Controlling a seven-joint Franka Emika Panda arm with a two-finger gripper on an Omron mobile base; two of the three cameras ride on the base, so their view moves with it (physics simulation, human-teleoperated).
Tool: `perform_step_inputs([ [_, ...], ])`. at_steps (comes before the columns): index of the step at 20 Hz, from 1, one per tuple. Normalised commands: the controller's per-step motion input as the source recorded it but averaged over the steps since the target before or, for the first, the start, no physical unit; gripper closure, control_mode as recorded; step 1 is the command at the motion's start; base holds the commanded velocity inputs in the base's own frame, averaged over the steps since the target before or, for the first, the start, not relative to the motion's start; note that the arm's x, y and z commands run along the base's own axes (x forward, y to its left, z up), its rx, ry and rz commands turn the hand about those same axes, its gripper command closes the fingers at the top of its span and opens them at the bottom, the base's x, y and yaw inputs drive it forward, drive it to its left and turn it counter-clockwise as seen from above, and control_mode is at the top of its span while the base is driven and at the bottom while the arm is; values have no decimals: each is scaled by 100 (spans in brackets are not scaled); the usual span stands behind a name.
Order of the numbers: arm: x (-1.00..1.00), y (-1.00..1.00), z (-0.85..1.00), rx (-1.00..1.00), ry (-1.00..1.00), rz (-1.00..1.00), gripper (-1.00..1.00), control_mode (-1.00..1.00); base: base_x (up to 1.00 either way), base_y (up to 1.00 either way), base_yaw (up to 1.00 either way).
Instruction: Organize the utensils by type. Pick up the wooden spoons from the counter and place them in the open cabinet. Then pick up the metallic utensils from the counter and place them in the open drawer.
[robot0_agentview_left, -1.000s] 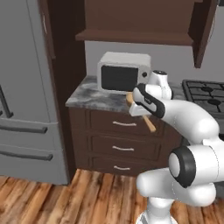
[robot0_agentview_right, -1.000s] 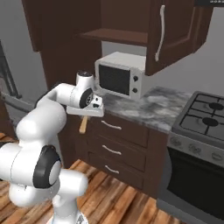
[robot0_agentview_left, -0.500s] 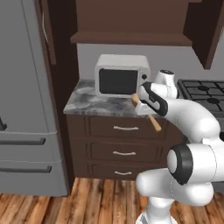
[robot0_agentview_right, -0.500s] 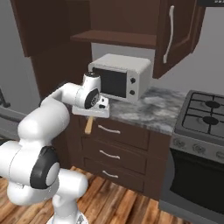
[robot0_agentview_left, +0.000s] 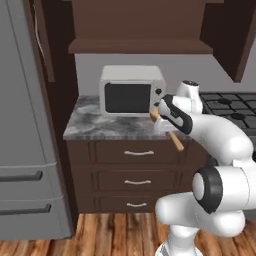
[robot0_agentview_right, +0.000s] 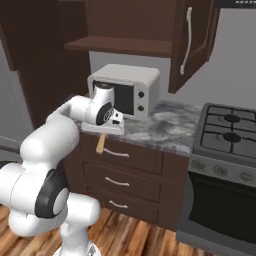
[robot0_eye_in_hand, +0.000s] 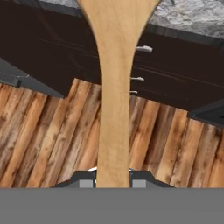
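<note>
My gripper (robot0_agentview_left: 165, 123) is shut on a large orange-tan wooden spoon (robot0_agentview_left: 174, 140), held in front of the counter (robot0_agentview_left: 95, 122) at its front edge, right of the microwave's door. In the right base view the gripper (robot0_agentview_right: 107, 131) hangs just before the counter (robot0_agentview_right: 165, 125), and the wooden spoon's handle (robot0_agentview_right: 100, 144) points down past the top drawer front. In the hand view the wooden spoon (robot0_eye_in_hand: 113, 87) runs up from between the fingertips of the gripper (robot0_eye_in_hand: 113, 183). Above is the open cabinet (robot0_agentview_left: 140, 46), its shelf (robot0_agentview_right: 120, 45) bare. The metallic utensils and the open drawer are out of view.
A white microwave (robot0_agentview_left: 131, 90) stands on the counter under the cabinet shelf. A black gas stove (robot0_agentview_right: 230, 130) lies to the right and a grey fridge (robot0_agentview_left: 25, 125) to the left. Three shut drawer fronts (robot0_agentview_left: 139, 152) sit below the counter, above a wooden floor (robot0_eye_in_hand: 52, 131).
The whole picture has shifted, so the base has driven: microwave and cabinet now face me more squarely and nearer. The wooden spoon stays in the gripper's grip.
</note>
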Motion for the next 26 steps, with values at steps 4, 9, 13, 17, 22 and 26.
perform_step_inputs([
  [4, 0, 0, 0, 0, 0, 0, 100, 100, 65, 44, -14],
  [9, 0, 0, 0, 0, 0, 0, 100, 100, 50, 31, -10],
  [13, 0, 0, 0, 0, 0, 0, 100, 100, 24, 0, -15],
  [17, 0, 0, 0, 0, 0, 0, 100, 100, 41, 10, -7],
  [22, 0, 0, 0, 0, 0, 0, 100, 100, 53, 9, 0],
  [26, 0, 0, 0, 0, 0, 0, 100, 100, 55, 8, 0],
])
